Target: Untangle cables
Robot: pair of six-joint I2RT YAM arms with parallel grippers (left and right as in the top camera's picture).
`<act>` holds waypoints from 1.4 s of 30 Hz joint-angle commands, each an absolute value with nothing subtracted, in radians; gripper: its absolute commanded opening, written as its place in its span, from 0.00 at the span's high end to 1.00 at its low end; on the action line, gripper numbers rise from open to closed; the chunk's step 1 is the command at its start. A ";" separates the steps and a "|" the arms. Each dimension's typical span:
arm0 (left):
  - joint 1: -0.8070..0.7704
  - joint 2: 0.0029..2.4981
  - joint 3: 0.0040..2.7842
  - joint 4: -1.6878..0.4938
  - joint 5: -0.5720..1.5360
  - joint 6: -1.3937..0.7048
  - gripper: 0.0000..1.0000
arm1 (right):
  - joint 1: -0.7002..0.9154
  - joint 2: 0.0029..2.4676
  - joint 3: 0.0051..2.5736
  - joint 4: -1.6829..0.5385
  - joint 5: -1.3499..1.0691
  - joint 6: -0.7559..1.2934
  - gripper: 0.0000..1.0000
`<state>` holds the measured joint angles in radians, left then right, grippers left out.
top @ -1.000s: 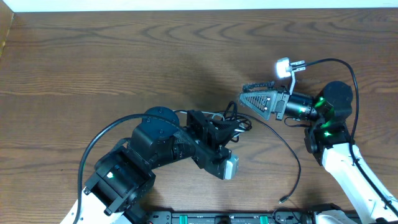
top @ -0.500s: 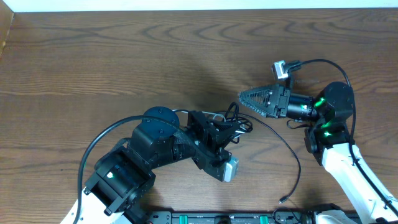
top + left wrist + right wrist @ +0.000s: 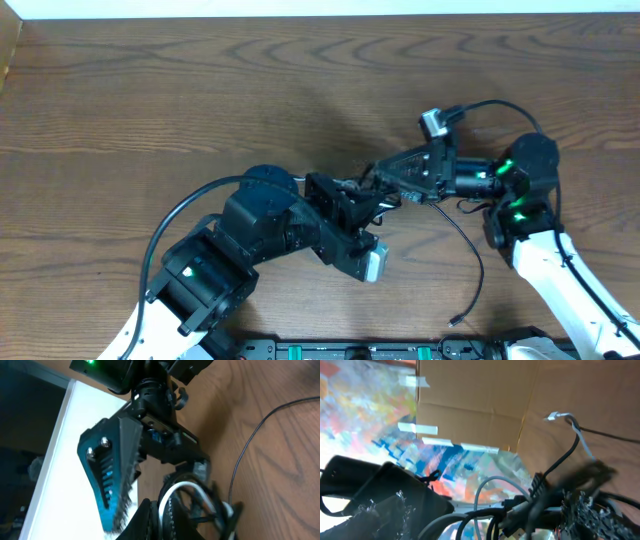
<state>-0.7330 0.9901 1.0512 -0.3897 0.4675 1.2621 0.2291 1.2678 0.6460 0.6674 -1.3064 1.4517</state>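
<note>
Cables (image 3: 390, 200) are bunched above the table (image 3: 200, 100), one trailing toward five o'clock; left gripper (image 3: 370, 204) is pinching them; right gripper's (image 3: 374, 176) spread I cannot tell.

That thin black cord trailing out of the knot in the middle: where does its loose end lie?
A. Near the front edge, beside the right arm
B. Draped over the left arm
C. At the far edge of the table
A: the overhead view shows the cord curving away from the tangle and ending with its plug on bare wood near the front, beside the right arm.
</note>
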 commanded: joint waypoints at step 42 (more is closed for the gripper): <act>-0.730 0.993 1.051 -0.313 0.577 1.285 0.93 | 0.262 1.268 0.659 0.632 -1.116 1.230 0.99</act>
<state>-0.7330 0.9951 1.0512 -0.3183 0.5484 1.2835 0.2584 1.2678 0.6460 0.6296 -1.1484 1.2842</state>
